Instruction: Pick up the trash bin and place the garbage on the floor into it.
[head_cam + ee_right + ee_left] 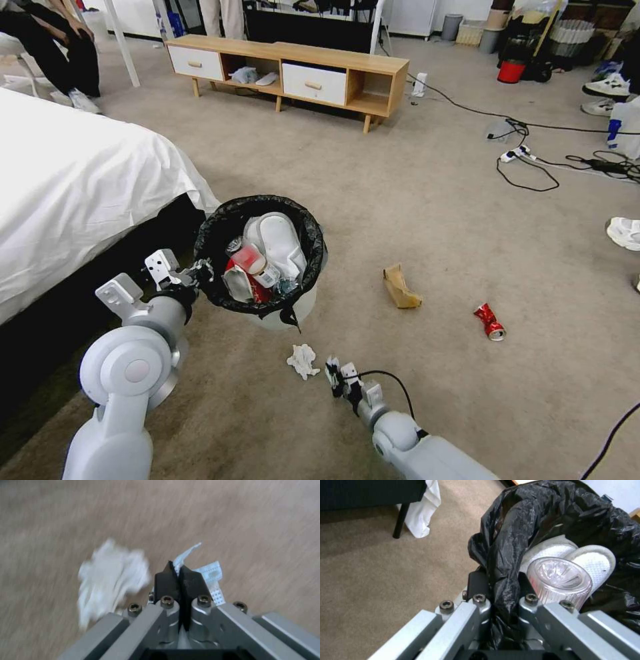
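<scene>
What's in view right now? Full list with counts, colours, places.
trash bin: 1, white with black liner, beside the bed, part-filled
tissue: 1, white, on floor near the bin
cardboard piece: 1, brown, on floor
can: 1, red, crushed, on floor
face mask: 1, pale blue, in right gripper
bed: 1, white sheet, left
cabinet: 1, wood, far side
left gripper: shut on bin rim
right gripper: shut on mask

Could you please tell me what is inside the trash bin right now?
Inside the trash bin: white slippers, a plastic bottle and a red packet. Anything beneath them is hidden.
</scene>
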You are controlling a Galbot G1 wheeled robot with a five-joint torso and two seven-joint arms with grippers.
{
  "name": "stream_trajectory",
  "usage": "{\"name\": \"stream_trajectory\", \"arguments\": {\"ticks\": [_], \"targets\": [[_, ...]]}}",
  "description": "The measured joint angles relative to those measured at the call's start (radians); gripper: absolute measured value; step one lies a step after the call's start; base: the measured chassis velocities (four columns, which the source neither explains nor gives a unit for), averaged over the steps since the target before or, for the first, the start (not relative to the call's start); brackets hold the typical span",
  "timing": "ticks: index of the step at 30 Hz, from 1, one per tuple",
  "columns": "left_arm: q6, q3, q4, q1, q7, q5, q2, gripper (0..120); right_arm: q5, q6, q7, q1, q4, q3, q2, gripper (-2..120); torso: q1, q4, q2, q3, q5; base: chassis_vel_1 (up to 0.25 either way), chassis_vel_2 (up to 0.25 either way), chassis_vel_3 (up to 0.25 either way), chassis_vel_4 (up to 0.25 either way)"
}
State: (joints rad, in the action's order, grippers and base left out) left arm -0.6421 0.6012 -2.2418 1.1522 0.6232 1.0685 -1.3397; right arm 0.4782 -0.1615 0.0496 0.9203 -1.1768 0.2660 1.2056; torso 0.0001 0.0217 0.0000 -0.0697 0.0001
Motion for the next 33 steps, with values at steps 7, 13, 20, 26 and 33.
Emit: {"name": "stream_trajectory", "arguments": {"ticks": [7,13,20,26,33], "targets": [[-0.001,-0.001,0.002,-0.001,0.008,0.003,0.000,4,-0.003,0.074,0.064,-0.011,-0.105,-0.039,-0.073,0,0.000,0.0000,0.000,0.000,0.0002,0.000,0.000,0.000,0.000],[-0.003,-0.002,0.003,-0.001,0.010,0.004,-0.001,4,0.053,0.212,0.143,-0.020,-0.261,-0.105,-0.194,0,0.000,0.0002,0.000,0.000,-0.0001,0.000,0.000,0.000,0.000],[-0.006,-0.002,0.002,-0.001,0.012,0.005,0.002,4,0.105,0.291,0.178,-0.015,-0.379,-0.202,-0.276,0,0.000,0.0002,0.000,0.000,0.0001,0.000,0.000,0.000,0.000],[-0.015,-0.007,-0.003,0.005,0.024,0.014,0.006,4,0.169,0.407,0.191,-0.028,-0.487,-0.312,-0.332,0,0.000,0.0003,0.000,0.000,0.0001,0.000,0.000,0.000,0.000],[-0.024,-0.026,-0.003,0.005,0.026,0.013,0.001,4,0.388,0.669,0.204,-0.084,-0.671,-0.426,-0.386,0,0.000,0.0003,0.000,0.000,-0.0003,0.000,0.000,0.000,0.000]]}}
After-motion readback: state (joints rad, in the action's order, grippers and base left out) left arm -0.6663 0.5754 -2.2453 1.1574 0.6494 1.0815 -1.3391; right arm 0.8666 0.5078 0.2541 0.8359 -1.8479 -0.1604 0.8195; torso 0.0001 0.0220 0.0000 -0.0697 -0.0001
